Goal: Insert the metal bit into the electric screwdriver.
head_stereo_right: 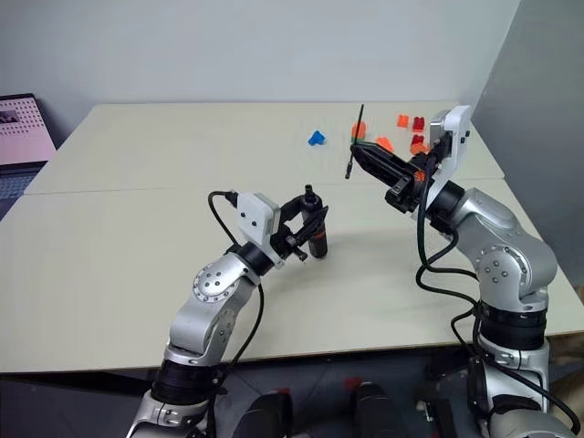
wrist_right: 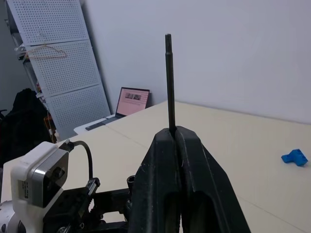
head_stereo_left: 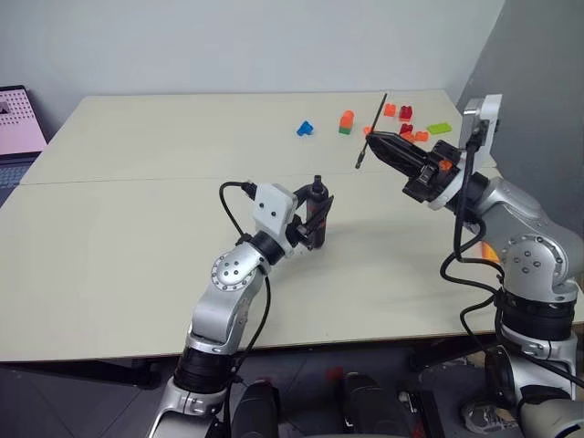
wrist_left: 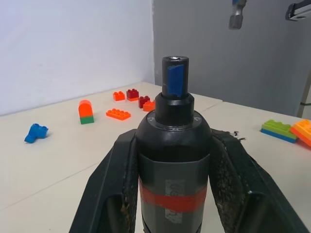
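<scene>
My left gripper (head_stereo_left: pixel 315 217) is shut on the electric screwdriver (wrist_left: pixel 173 160), holding it upright over the middle of the table; its black body has a red band and a bluish tip (wrist_left: pixel 175 80) with an open socket on top. My right gripper (head_stereo_left: pixel 372 139) is shut on the metal bit (head_stereo_left: pixel 372 130), a thin dark rod that sticks out above and below the fingertips (wrist_right: pixel 174 138). The bit hangs in the air to the right of and higher than the screwdriver, apart from it.
Toy bricks lie at the table's far right: a blue one (head_stereo_left: pixel 305 129), an orange-and-green one (head_stereo_left: pixel 346 121), red and orange ones (head_stereo_left: pixel 401 113) and a green plate (head_stereo_left: pixel 439 128). A laptop (head_stereo_left: pixel 16 123) stands off the table's left edge.
</scene>
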{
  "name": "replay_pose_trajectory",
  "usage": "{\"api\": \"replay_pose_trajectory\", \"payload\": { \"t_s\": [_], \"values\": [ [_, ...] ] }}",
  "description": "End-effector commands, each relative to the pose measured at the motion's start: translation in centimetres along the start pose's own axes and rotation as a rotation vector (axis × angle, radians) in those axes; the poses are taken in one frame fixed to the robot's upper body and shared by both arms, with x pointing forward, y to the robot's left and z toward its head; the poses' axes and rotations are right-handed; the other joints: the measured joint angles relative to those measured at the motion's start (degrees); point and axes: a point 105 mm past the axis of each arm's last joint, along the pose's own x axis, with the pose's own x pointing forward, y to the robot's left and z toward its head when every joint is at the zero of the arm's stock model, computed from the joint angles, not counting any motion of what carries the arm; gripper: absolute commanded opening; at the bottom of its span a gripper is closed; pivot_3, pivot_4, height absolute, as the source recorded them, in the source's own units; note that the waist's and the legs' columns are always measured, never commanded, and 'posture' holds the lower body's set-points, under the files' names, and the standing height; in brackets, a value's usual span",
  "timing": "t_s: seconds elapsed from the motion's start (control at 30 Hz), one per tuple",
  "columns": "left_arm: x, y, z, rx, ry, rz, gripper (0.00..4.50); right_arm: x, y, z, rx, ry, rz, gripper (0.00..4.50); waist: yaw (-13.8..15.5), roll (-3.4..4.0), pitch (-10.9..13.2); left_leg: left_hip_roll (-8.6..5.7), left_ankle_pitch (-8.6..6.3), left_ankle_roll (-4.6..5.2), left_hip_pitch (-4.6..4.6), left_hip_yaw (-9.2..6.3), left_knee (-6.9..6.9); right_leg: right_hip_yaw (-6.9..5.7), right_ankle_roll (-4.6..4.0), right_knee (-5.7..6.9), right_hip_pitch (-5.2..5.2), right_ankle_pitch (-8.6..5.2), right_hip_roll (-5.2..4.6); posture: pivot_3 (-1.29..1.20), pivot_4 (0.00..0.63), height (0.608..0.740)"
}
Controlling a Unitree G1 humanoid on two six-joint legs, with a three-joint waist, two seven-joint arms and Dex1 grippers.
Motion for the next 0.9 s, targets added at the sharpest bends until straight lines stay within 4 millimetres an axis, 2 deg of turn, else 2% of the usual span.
{"api": "replay_pose_trajectory", "payload": {
  "t_s": [0.03,0.3,0.43,0.73,0.9],
  "values": [
    [0.1,-1.1,2.2,0.014,-0.076,-0.073,1.64,0.2,1.5,1.8,-0.045,-0.046,0.090,0.00,0.0,0.00,0.0,0.00,0.00,0.00,0.00,0.00,0.00,0.00,0.00,-0.01,0.00,0.00,0.00,0.00,0.150,0.740],
    [-0.6,-0.9,2.6,-0.014,-0.048,-0.264,1.64,-0.5,2.5,2.7,-0.059,0.000,0.250,0.00,-0.1,0.00,0.0,0.00,0.00,0.00,-0.04,-0.03,-0.01,-0.04,-0.01,-0.01,-0.04,-0.01,0.01,0.00,0.150,0.740],
    [-0.9,-1.2,2.4,-0.011,-0.022,-0.355,1.64,-0.8,3.3,2.5,-0.065,0.048,0.344,0.00,-0.1,0.01,0.0,0.00,0.00,0.00,-0.06,-0.05,-0.01,-0.08,-0.02,-0.05,-0.04,-0.02,0.01,0.00,0.150,0.740],
    [-1.4,-2.4,1.3,0.014,0.019,-0.470,1.64,-0.1,4.0,1.9,-0.067,0.082,0.433,0.00,-0.1,0.01,0.0,0.01,-0.01,0.02,-0.10,-0.07,-0.01,-0.10,-0.01,-0.10,-0.06,-0.02,0.00,0.00,0.150,0.740],
    [-1.7,-2.4,0.6,0.022,0.037,-0.474,1.64,0.2,4.2,1.4,-0.075,0.109,0.476,0.00,-0.1,0.01,0.0,0.01,-0.01,0.02,-0.10,-0.08,-0.03,-0.12,-0.02,-0.12,-0.06,-0.02,0.00,0.00,0.150,0.740]
  ]
}}
